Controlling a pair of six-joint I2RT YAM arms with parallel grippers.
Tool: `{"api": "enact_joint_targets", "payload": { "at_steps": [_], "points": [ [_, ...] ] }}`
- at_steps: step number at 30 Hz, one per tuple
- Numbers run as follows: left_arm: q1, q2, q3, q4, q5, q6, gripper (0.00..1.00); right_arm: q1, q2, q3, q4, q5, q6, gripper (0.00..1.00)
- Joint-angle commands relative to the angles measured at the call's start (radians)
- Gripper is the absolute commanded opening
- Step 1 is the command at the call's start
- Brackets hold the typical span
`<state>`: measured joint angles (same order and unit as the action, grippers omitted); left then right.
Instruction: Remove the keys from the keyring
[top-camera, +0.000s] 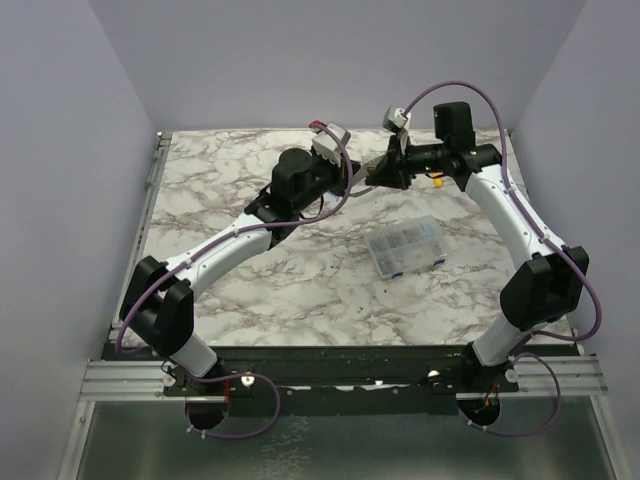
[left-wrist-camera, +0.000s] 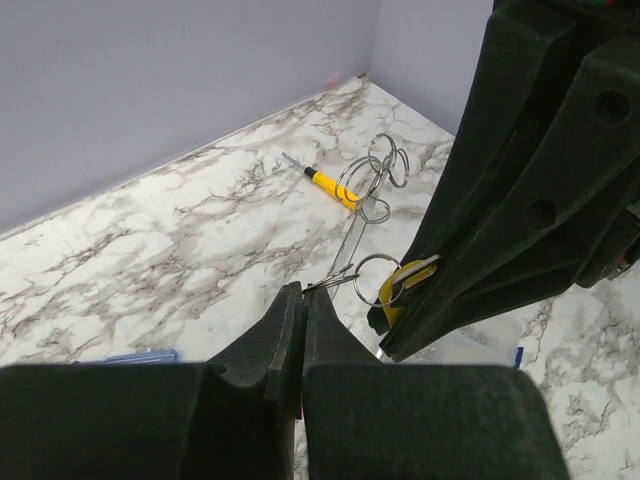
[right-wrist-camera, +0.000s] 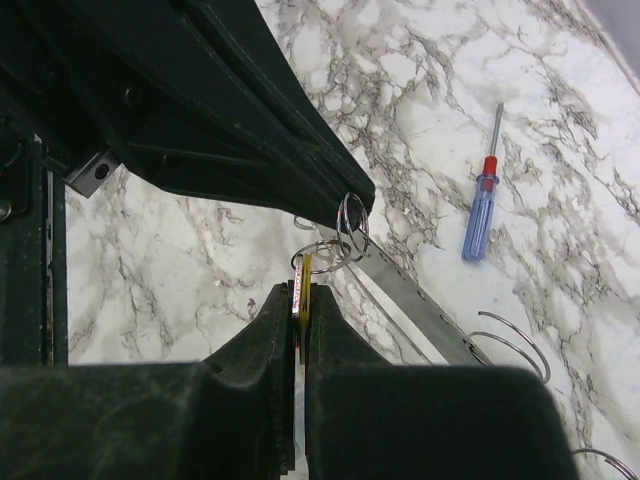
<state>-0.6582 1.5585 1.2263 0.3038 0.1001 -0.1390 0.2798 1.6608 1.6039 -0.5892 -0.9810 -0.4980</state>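
The right gripper is pinching a yellow key tight between its fingers. The key is hanging on the keyring, which is sitting between the two grippers at the far middle of the marble table. The left gripper is squeezing shut on the thin wire end of the keyring. A blue-and-red screwdriver is lying on the table nearby.

Clear compartment box, blue screwdriver
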Motion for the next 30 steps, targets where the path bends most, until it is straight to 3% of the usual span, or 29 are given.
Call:
{"api": "enact_joint_targets", "payload": {
  "at_steps": [1,15,21,30],
  "points": [
    [-0.007,-0.001,0.003,-0.021,-0.059,0.122,0.00,0.012,-0.012,0.057,-0.080,-0.006,-0.037,0.01],
    [-0.127,0.014,0.050,-0.185,-0.018,0.511,0.00,0.012,0.025,0.143,-0.210,0.028,-0.197,0.01],
    [-0.130,-0.003,0.076,-0.274,-0.003,0.632,0.00,0.012,0.010,0.134,-0.235,0.044,-0.222,0.00],
    [-0.103,-0.078,0.051,-0.325,0.150,0.549,0.36,0.012,-0.003,0.119,-0.235,0.040,-0.239,0.00]
  ]
}}
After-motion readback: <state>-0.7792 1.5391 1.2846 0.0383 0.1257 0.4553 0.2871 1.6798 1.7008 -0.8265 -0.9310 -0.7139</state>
